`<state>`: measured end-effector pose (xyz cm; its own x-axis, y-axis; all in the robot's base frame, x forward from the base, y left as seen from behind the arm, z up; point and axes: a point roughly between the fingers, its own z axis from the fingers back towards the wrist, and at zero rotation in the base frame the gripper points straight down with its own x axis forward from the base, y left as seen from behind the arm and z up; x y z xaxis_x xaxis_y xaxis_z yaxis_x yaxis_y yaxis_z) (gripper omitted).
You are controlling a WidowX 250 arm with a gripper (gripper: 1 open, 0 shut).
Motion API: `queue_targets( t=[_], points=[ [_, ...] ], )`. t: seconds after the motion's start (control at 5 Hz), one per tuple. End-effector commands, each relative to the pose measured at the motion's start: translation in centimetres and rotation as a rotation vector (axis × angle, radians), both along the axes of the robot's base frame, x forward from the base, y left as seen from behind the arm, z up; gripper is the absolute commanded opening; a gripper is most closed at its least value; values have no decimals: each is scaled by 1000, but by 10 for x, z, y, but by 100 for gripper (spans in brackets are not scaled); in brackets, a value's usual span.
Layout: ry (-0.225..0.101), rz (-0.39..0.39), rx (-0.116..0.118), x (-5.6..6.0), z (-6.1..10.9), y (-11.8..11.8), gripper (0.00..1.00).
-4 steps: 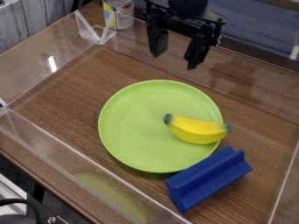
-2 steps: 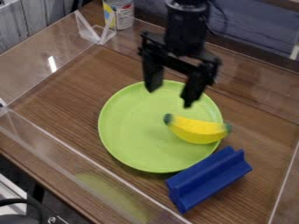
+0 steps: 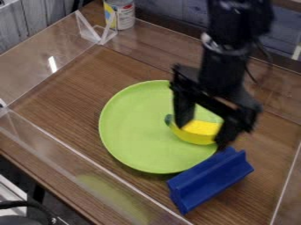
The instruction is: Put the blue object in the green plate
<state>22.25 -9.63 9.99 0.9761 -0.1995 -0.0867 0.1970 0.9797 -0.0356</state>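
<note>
The blue object (image 3: 210,180) is a dark blue ridged block lying on the wooden table just off the lower right rim of the green plate (image 3: 132,123). My black gripper (image 3: 212,129) hangs open above the right side of the plate, its two fingers (image 3: 182,112) straddling a yellow banana (image 3: 200,131) that lies on the plate. The gripper is above and slightly left of the blue object and holds nothing. The arm hides part of the banana and the plate's right rim.
Clear plastic walls (image 3: 30,83) enclose the wooden table. A clear stand (image 3: 94,31) and a white-and-yellow can (image 3: 118,13) sit at the back left, outside the wall.
The open gripper has moved from the back of the table forward and to the right, and lower, now over the banana near the blue object. The objects have not moved.
</note>
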Motion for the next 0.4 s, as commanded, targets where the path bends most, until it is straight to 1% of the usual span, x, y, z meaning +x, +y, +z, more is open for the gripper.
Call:
queue_targets(
  t=[0.0, 0.2],
  points=[
    [-49, -25, -27, -5, -2, -22, 100],
    [-41, -47, -25, -10, -17, -25, 100]
  ],
)
